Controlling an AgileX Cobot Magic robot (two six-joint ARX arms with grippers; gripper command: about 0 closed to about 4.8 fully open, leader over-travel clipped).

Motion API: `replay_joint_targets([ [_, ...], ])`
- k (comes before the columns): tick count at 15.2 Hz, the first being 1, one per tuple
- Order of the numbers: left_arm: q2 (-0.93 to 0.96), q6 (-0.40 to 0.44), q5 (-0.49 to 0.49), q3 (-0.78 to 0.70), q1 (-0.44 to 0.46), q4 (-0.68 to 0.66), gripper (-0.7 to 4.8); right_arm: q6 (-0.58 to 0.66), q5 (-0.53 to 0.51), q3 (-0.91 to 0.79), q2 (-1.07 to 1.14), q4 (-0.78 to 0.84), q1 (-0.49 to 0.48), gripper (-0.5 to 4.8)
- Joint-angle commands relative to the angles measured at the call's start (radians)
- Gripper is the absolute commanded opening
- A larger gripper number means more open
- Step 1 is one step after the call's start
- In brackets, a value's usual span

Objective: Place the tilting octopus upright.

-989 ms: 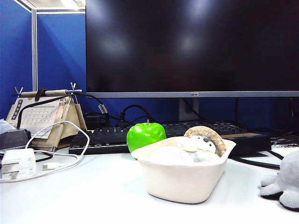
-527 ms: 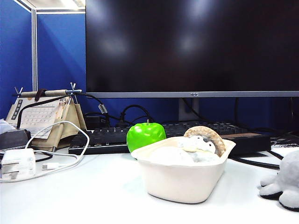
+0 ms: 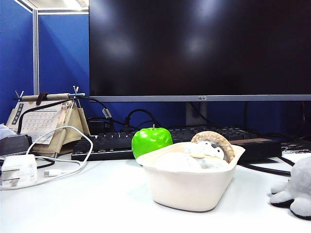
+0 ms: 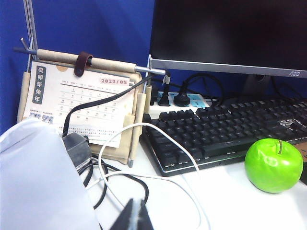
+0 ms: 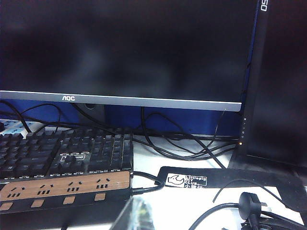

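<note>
The octopus (image 3: 297, 190), a light grey plush, lies on the white desk at the far right edge of the exterior view, with stubby tentacles toward the middle and the rest cut off by the frame. Neither gripper shows in the exterior view. My left gripper (image 4: 136, 216) is shut and empty, high over the cables near the calendar, far from the octopus. My right gripper (image 5: 140, 215) appears as a blurred tip in front of the wooden power strip (image 5: 62, 187); its jaws look shut with nothing in them. Neither wrist view shows the octopus.
A cream tub (image 3: 189, 190) at the centre holds a brown-backed plush (image 3: 212, 144). A green apple (image 3: 151, 141) sits behind it, before the keyboard (image 3: 109, 143) and monitor (image 3: 199, 48). A desk calendar (image 3: 43, 121), white charger (image 3: 19, 170) and loose cables lie at the left.
</note>
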Motion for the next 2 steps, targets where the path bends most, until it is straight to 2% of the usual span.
replay_joint_targets([
  [1, 0.000, -0.003, -0.001, 0.001, 0.000, 0.011, -0.06, 0.000, -0.004, 0.000, 0.000, 0.010, 0.000, 0.08],
  [2, 0.000, -0.003, -0.001, 0.001, 0.000, 0.011, -0.06, 0.000, -0.004, 0.000, 0.000, 0.010, 0.000, 0.08],
])
